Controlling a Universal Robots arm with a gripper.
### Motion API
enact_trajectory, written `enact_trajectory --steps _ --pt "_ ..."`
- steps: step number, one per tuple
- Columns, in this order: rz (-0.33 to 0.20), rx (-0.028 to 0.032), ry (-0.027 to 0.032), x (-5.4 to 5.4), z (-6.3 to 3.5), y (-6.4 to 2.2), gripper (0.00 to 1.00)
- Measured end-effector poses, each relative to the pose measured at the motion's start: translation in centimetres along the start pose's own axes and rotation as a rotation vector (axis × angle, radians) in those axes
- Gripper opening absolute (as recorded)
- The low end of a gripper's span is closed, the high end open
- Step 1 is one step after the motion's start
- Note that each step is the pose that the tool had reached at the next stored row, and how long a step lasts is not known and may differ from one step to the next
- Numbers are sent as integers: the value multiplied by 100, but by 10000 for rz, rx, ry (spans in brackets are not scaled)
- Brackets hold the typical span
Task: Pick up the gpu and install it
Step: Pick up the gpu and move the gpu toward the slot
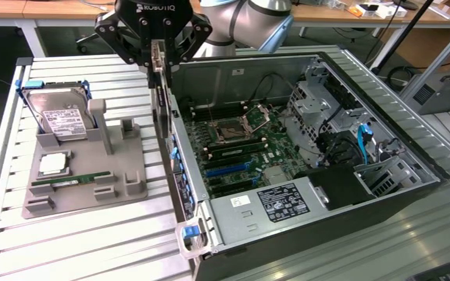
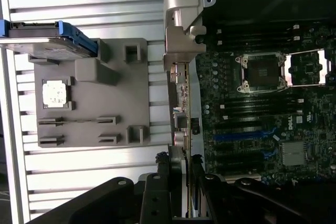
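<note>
The pincer [image 1: 159, 58] is gripping the gpu [image 1: 162, 111] edge-on at the open computer case's [image 1: 303, 252] rim; holding it upright and squared to the motherboard [image 1: 237, 146] is probably mattering most.

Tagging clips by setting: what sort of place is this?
Probably a robotics lab workbench for PC assembly: an open PC case on a slatted metal table, a grey fixture tray holding a hard drive, and office desks behind. The claw grips the gpu at the case's edge.
</note>
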State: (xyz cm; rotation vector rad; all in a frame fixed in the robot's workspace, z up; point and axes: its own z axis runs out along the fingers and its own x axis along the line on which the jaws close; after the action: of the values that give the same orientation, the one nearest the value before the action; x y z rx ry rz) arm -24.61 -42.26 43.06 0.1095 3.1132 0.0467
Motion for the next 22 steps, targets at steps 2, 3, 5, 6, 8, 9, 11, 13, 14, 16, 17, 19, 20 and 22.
enact_trajectory --steps 2,3,5,6,8,9,11,13,14,16,17,19,20,22 --pt "0 6 0 -5 3 0 27" --pt "0 9 0 -7 5 0 27" --pt "-1 13 0 -11 8 0 27" --pt "-1 15 -1 -13 10 0 27" --pt "-1 20 -1 -17 13 0 27" --pt "-1 23 0 -19 15 0 27" --pt "-1 27 -1 -23 18 -1 27" --pt "-2 31 -1 -27 21 -1 27" --pt "-1 33 -2 -28 23 -1 27" --pt "-2 38 -2 -32 26 -1 27" --pt "-1 40 -2 -34 28 -1 27" --pt "-2 45 -2 -37 31 -1 27" --pt "-2 47 -2 -39 32 -1 27" --pt "-2 52 -3 -43 36 -1 27"
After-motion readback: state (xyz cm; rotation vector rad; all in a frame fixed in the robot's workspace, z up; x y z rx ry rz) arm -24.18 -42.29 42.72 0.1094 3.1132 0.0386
